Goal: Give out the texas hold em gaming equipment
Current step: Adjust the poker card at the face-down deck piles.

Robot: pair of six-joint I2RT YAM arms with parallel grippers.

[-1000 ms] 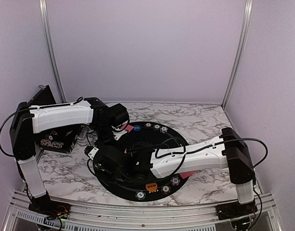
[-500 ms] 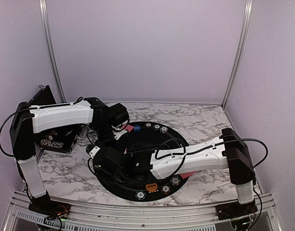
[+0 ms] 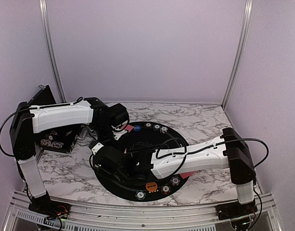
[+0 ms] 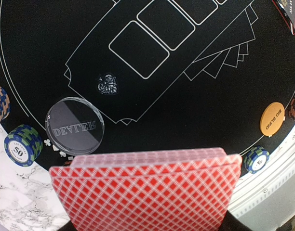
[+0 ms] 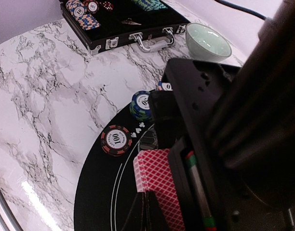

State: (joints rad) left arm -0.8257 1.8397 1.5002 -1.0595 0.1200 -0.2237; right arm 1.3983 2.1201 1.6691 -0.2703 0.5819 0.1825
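Top view: left arm (image 3: 60, 115) comes in from the left edge, forearm level, wrist bent down over the upper-left rim of the mat (image 3: 142, 144). Left gripper (image 3: 119, 129) is grasping a deck of cards (image 3: 129, 129); only a pink sliver shows here. Right arm (image 3: 195, 156) is stretched low across the mat from lower right to left, with the right gripper (image 3: 100, 148) just below the left one at the mat's left rim. Its jaws can't be read from this angle. Orange disc (image 3: 151, 186) and chips (image 3: 140, 195) sit along the mat's bottom rim, blue disc (image 3: 137, 128) and more chips at the top rim. Case (image 3: 53, 139) is at left on the table (image 3: 205, 120).

Left wrist: shows what the top view hides. The deck fills the bottom of the frame, red lattice backs, slightly fanned, clamped in the jaws. A clear disc (image 4: 74, 126) lies on the mat just above it, with a blue-green chip to its left at the rim. Orange disc is at the right edge.

Right wrist: the only view with the bowl (image 5: 207, 41), upper right beside the open case with chips inside. The left gripper's black body fills the right side, the deck at bottom centre. The right gripper's fingers are pinched together at the deck's lower edge; can't tell if they touch a card. A chip marked 100 is left of the deck.
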